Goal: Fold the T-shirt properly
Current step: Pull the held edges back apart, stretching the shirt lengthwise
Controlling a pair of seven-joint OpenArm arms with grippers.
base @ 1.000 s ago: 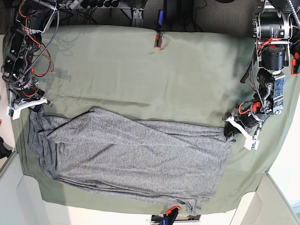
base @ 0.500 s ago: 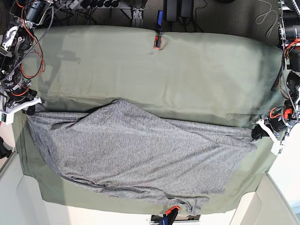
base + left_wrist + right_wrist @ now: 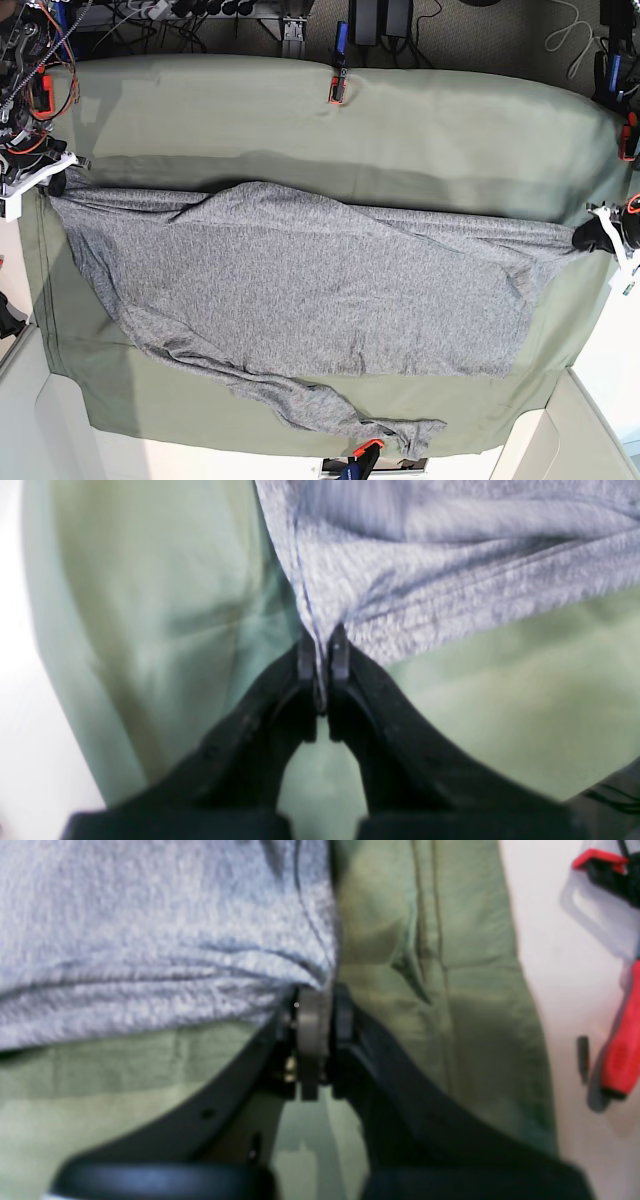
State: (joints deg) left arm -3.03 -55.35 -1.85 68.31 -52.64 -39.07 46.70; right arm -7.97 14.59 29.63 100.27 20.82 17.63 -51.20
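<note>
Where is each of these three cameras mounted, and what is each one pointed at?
Base: sits overhead and looks straight down on the T-shirt, stretched over the olive-green cloth; both arms show at the side edges.
Left wrist: rides on the left arm, facing along the left gripper, shut on a T-shirt edge.
Right wrist: rides on the right arm, facing along the right gripper, also shut on the T-shirt.
Shared: all three show the T-shirt and the olive-green cloth.
</note>
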